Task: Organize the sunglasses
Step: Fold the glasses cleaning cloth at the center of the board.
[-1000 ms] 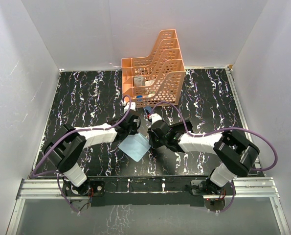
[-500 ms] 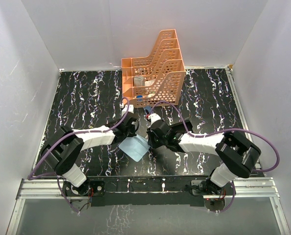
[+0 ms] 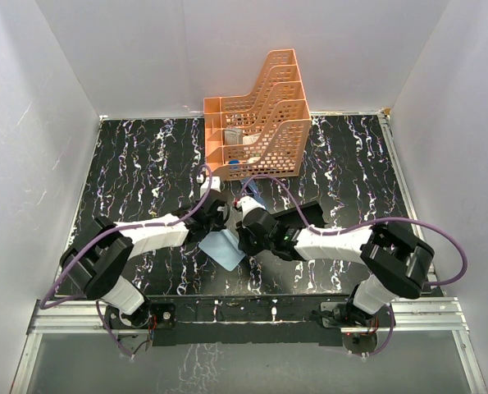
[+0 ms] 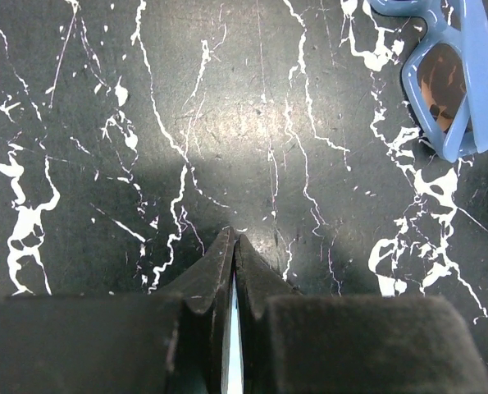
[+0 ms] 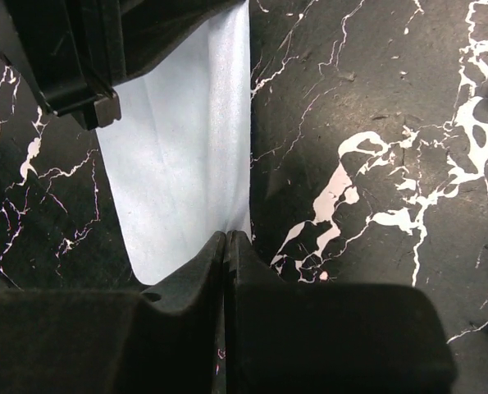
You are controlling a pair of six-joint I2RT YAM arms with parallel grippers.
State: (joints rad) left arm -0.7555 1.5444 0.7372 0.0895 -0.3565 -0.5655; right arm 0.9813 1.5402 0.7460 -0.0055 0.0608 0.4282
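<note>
The sunglasses (image 4: 449,82), a thin blue frame with brown lenses, lie on the black marbled table at the top right of the left wrist view. In the top view they (image 3: 256,199) lie just in front of the orange rack. A pale blue cloth (image 3: 225,247) sits between my two grippers. My left gripper (image 4: 233,238) is shut with a sliver of the cloth between its fingers; in the top view it (image 3: 213,220) is at the cloth's far left edge. My right gripper (image 5: 227,235) is shut on an edge of the cloth (image 5: 186,164); in the top view it (image 3: 244,239) is at the cloth's right side.
An orange tiered mesh rack (image 3: 260,107) stands at the back middle of the table, with small items in its lower trays. White walls close in the table on three sides. The left gripper's body (image 5: 71,57) shows at the top left of the right wrist view.
Both grippers have moved a little left and nearer each other. The cloth still lies between them, partly hidden.
</note>
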